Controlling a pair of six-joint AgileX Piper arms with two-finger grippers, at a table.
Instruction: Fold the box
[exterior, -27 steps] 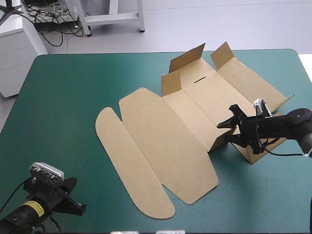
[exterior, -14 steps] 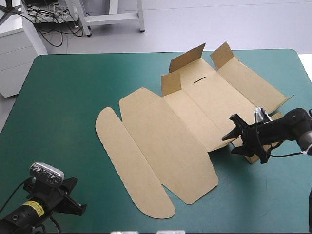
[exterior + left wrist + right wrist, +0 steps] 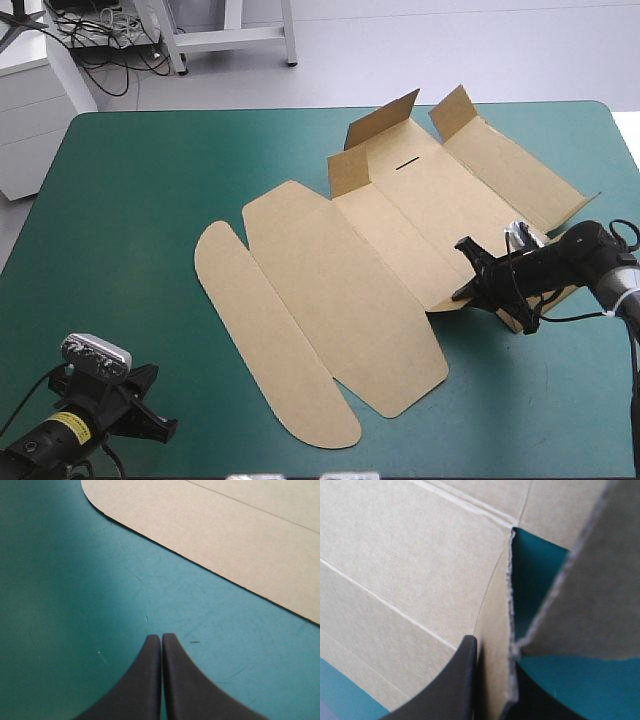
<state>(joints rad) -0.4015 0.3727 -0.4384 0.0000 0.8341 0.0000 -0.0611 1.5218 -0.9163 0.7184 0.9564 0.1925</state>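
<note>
**Item: brown box, unfolded, on the teal-green counter**

Box (image 3: pixel 350 290): one cut sheet of brown board. It lies mostly flat, from the middle of the counter (image 3: pixel 130 200) out toward 2 o'clock. Its rounded end panel points to 8 o'clock. Short flaps (image 3: pixel 385 120) stand up at its 12 o'clock end.

Right hand (image 3: pixel 468 270): at the box's 4 o'clock edge, all but pressed together, pinching an edge of the board. In its wrist view one black finger (image 3: pixel 462 680) lies against the board. The other is largely hidden behind it.

Left hand (image 3: pixel 161 637): near the counter's 7 o'clock corner, fingers pressed together over bare cover. The box's rounded end lies ahead of it, apart.

Change: since the earlier frames the right hand has moved lower at the box's edge. The left hand has not moved.
</note>
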